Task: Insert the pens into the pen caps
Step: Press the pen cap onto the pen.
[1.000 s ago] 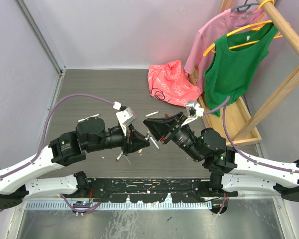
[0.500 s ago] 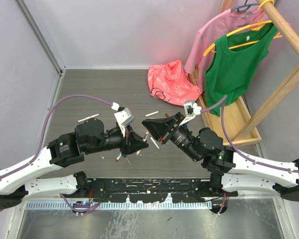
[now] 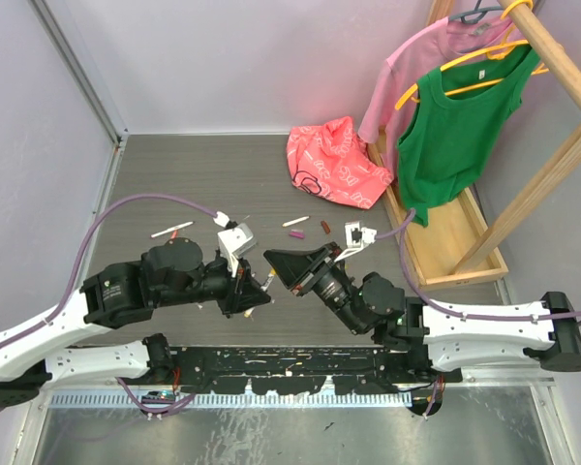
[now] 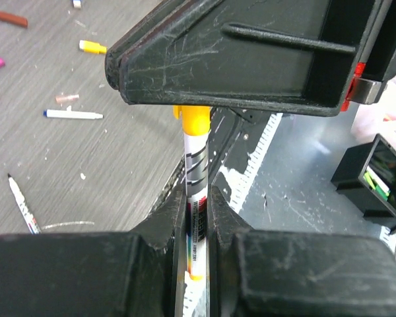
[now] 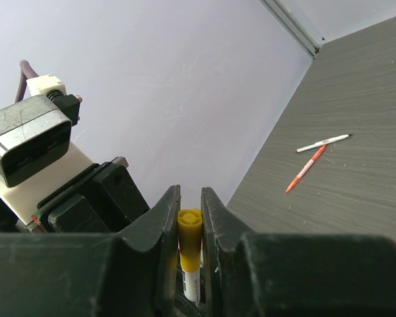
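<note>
My left gripper (image 4: 198, 198) is shut on a white pen (image 4: 197, 172) with printed lettering, held by its barrel. A yellow cap (image 4: 194, 120) sits over the pen's far end. My right gripper (image 5: 190, 196) is shut on that yellow cap (image 5: 189, 238), and the white pen (image 5: 191, 282) shows below it. In the top view the left gripper (image 3: 255, 294) and right gripper (image 3: 274, 263) meet tip to tip above the near middle of the table. Loose pens lie on the table: a blue-tipped one (image 4: 72, 114), a black-tipped one (image 4: 23, 205) and an orange one (image 5: 305, 168).
A purple cap (image 3: 295, 234), a dark red cap (image 3: 326, 228) and two white pens (image 3: 171, 230) (image 3: 295, 221) lie behind the grippers. A red bag (image 3: 334, 163) sits at the back. A wooden rack (image 3: 562, 145) with pink and green shirts stands at the right.
Both grippers have moved left and nearer the front, still facing each other. The right arm has stretched leftward, uncovering the purple and dark red caps.
</note>
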### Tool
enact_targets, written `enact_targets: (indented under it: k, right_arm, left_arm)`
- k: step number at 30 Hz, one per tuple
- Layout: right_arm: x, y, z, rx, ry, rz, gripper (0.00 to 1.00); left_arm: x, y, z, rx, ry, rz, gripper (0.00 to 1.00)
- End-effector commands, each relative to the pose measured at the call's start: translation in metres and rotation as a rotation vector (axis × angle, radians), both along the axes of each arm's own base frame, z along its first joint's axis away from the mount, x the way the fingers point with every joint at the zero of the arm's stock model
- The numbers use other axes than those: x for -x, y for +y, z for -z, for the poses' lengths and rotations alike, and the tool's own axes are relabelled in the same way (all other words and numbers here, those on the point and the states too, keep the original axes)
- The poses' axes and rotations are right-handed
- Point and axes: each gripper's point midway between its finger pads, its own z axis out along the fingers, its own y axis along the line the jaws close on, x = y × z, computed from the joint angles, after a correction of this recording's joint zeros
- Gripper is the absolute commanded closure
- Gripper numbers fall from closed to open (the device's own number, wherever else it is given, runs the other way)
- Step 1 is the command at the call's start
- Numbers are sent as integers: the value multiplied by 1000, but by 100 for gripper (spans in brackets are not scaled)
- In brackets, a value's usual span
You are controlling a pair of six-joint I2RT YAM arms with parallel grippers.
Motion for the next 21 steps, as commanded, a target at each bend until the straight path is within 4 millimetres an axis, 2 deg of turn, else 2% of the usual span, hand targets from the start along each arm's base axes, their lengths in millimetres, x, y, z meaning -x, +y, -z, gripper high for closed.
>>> enact_targets:
  k: [1, 7, 12, 15, 17, 21]
  right_arm:
    - [64, 40, 100, 249, 105, -239, 100]
    - [78, 54, 117, 280, 122, -286, 100]
    - [71, 49, 107, 284, 93, -250, 100]
    - [60, 41, 82, 289, 27, -190, 100]
    - [51, 36, 52, 290, -30, -141, 100]
    - [36, 26, 3, 316, -138, -61, 100]
  left_arm:
    - [-39, -4, -148, 434, -241, -169, 100]
    - [-40, -2, -157, 454, -247, -185, 100]
    - [-40, -4, -155, 445, -243, -177, 100]
    - [-39, -5, -150, 427, -238, -171, 100]
    - [-38, -5, -149, 418, -237, -164, 100]
    - [-35, -12, -144, 389, -222, -130, 100]
